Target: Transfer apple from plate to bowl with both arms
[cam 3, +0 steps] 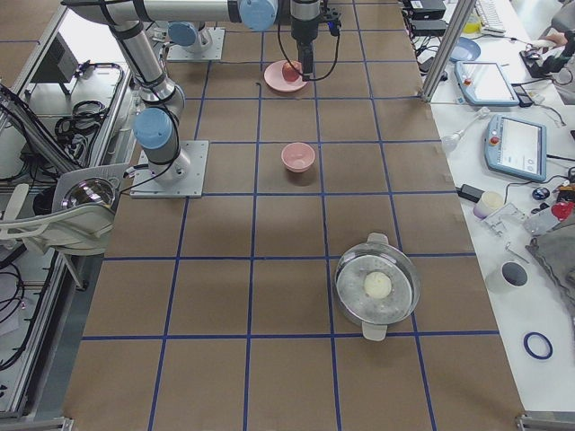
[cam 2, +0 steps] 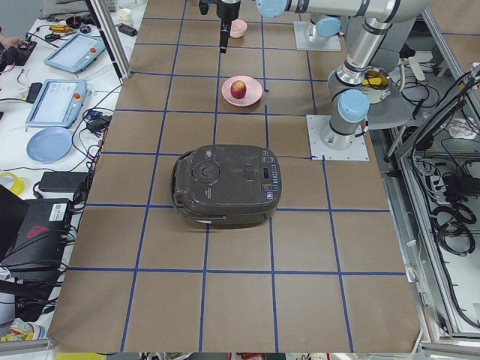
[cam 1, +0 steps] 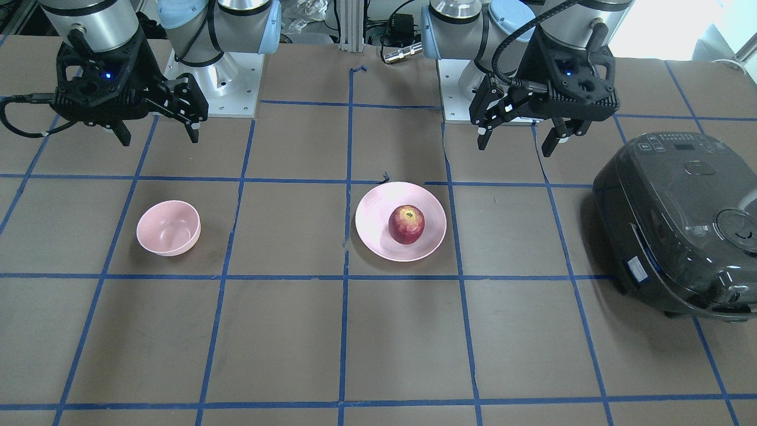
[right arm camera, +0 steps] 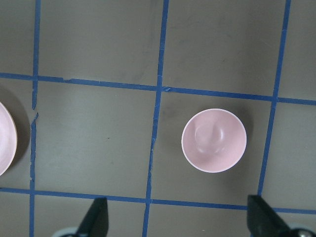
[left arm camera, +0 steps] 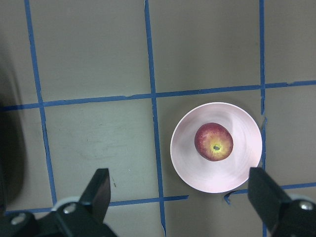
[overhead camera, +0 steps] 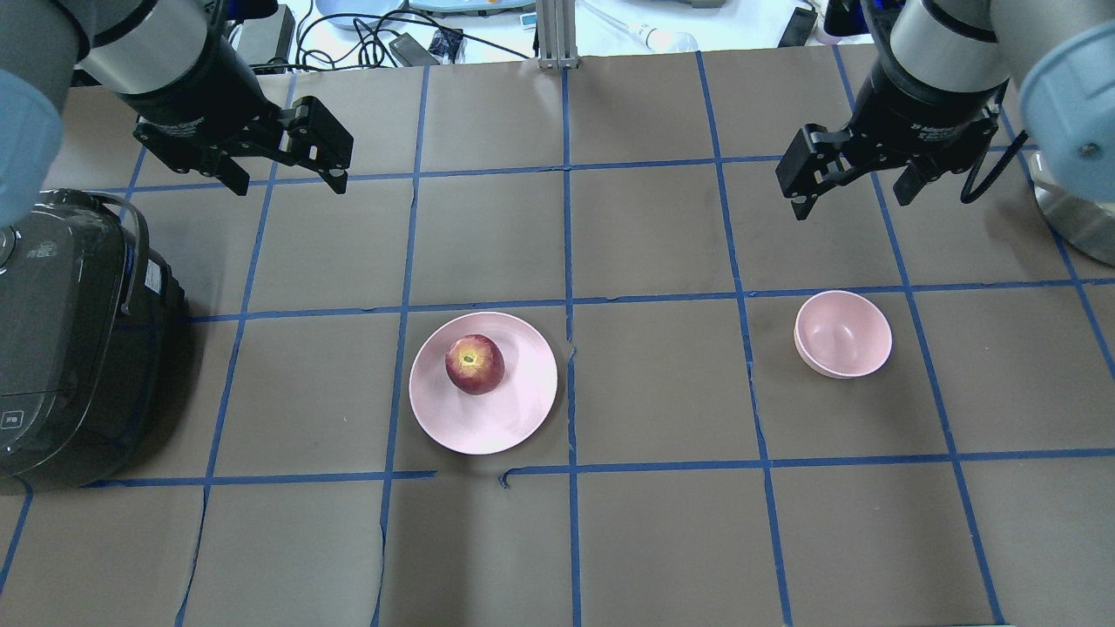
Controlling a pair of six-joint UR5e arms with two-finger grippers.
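From overhead: apple point(overhead camera: 475, 363) on the plate point(overhead camera: 514, 418), bowl point(overhead camera: 843, 333) well apart at its three o'clock. Left arm point(overhead camera: 174, 70), right arm point(overhead camera: 941, 61): jaws wide open, empty.

Red apple point(overhead camera: 475, 364) with yellow stem patch; pale-pink plate point(overhead camera: 514, 418) and bowl point(overhead camera: 843, 334); brown table point(overhead camera: 653, 235), blue tape grid.

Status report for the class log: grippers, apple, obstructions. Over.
Left gripper open, empty. Right gripper open, empty. Apple on plate, bowl empty. Rice cooker far left, not between plate and bowl.
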